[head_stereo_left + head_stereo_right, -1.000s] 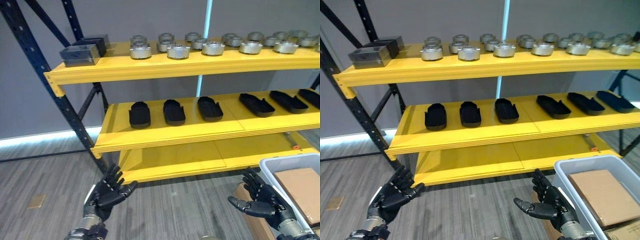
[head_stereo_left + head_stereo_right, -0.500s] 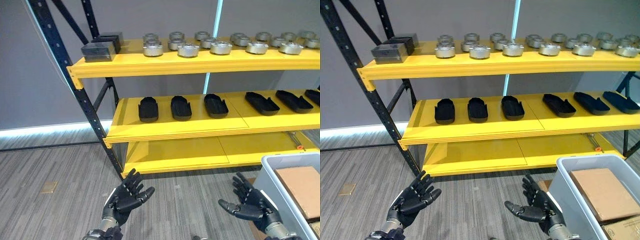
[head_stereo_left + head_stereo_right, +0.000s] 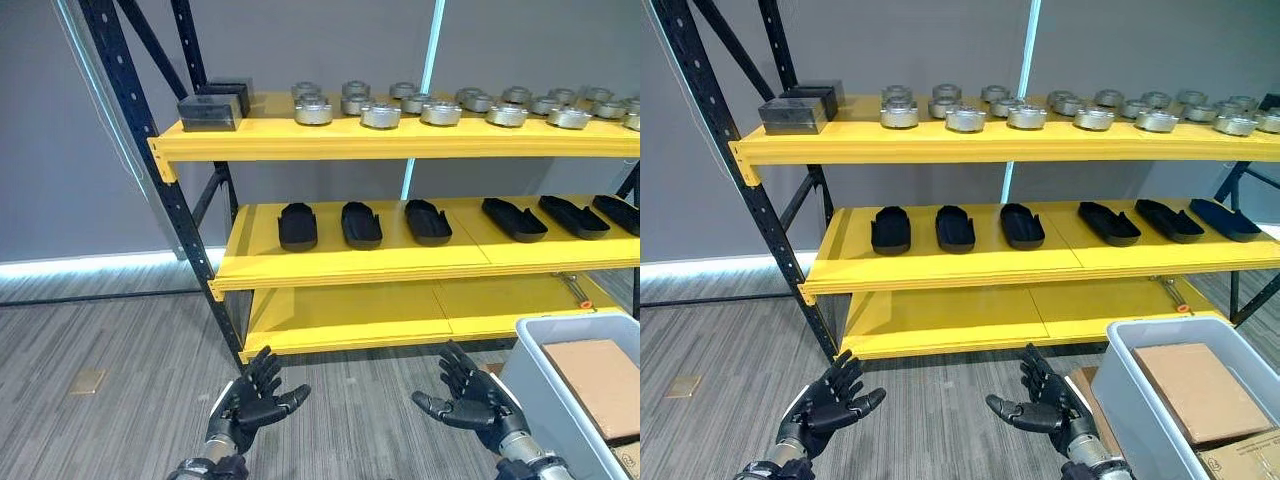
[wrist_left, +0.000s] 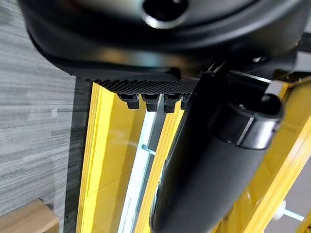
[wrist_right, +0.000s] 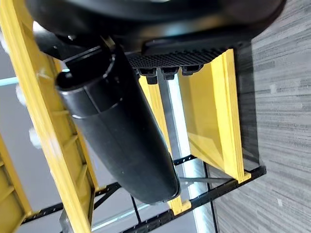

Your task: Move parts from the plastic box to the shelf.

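- The left hand [image 3: 252, 402] hangs low over the grey plank floor [image 3: 110, 340], palm turned inward, fingers straight and spread, holding nothing.
- The right hand [image 3: 475, 403] hangs at the same height, well apart from the left, palm facing it, fingers also straight and fanned, empty.
- The plastic box [image 3: 1140, 405], pale grey-blue, stands at the lower right just beside the right hand (not touching it, as far as the head views show).
- Inside the box lies a flat brown cardboard piece [image 3: 1185, 378]; the corner of a second cardboard item [image 3: 1245, 458] shows nearer the edge. No parts can be made out in the box.
- The shelf [image 3: 400, 142] is a yellow rack on dark blue perforated uprights [image 3: 150, 170], with three boards one above another, standing beyond both hands.
- On the top board sit three dark rectangular blocks [image 3: 212, 110] at the left end, then a long run of round silver metal parts [image 3: 380, 114] in two staggered rows.
- On the middle board lie six black oblong moulded parts [image 3: 361, 223], three stubby ones to the left and three longer, slimmer ones to the right, each apart from its neighbour.
- The bottom board [image 3: 400, 310] carries a small orange-tipped item [image 3: 578, 293] near its right end (too small to identify).
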